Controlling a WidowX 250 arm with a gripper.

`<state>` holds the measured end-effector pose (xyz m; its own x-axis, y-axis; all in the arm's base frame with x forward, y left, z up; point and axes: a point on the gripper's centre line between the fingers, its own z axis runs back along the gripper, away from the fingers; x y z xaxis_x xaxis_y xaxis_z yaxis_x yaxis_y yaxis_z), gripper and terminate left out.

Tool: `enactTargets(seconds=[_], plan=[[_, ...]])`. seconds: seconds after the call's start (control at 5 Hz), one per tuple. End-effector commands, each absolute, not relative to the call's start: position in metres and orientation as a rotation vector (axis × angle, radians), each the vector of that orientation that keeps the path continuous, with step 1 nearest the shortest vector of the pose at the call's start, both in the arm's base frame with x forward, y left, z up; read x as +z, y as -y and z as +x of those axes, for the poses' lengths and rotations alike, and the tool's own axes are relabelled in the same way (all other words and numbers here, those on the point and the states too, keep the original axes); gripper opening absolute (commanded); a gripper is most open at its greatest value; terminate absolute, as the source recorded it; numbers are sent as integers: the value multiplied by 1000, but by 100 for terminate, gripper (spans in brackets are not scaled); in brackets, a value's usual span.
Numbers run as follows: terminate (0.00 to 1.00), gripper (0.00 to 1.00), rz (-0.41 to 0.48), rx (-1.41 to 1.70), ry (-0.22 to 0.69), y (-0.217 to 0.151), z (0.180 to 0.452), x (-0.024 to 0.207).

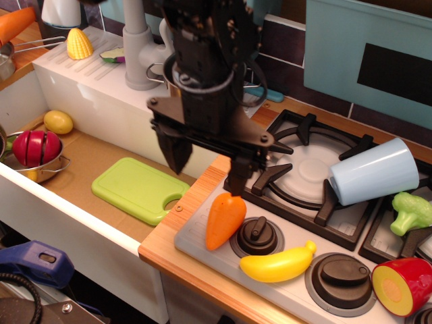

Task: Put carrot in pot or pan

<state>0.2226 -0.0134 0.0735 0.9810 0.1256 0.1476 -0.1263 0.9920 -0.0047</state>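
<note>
Pincer [208,165]: fingers spread wide, empty, just above the carrot [223,221] (one tip at its top).
Carrot: lies beside the banana [278,264].

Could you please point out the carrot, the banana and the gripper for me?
carrot [223,221]: camera view, middle of its orange body.
banana [277,264]: camera view, middle of its yellow body.
gripper [206,169]: camera view, midway between its two black fingertips.
</note>
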Motion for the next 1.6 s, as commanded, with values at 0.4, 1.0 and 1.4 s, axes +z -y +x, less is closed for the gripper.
enactTargets(seconds=[0.4,1.0,1.4], plan=[[0,100,-60,133,177,5,218,54],[0,100,-81,138,218,16,219,41],[0,100,-113,136,236,14,220,27]])
